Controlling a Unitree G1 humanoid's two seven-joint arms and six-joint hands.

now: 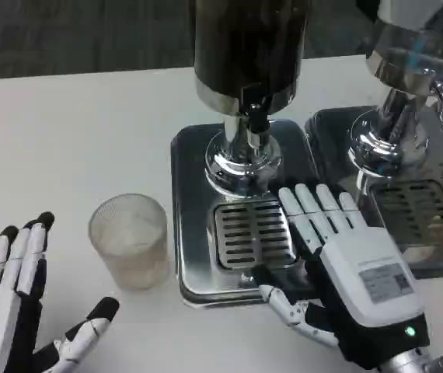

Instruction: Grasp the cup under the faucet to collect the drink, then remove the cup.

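Right hand (pixel 344 256) held open above the dispenser's steel tray (pixel 190 256), fingers (pixel 315 206) reaching beside the slotted grate (pixel 252 231), holding nothing. Left hand (pixel 12 303) at the lower left, open above the white worktop (pixel 74 132), fingers apart, thumb pointing toward the cup (pixel 130 239), empty too. Cup upright on the worktop just left of the tray, not under the faucet (pixel 256 116). Dark dispenser (pixel 249 47) standing behind the grate. Second dispenser (pixel 408 62) at the right.

head view | 1 camera | high on robot, facing down and forward | close over white table (pixel 66 124)
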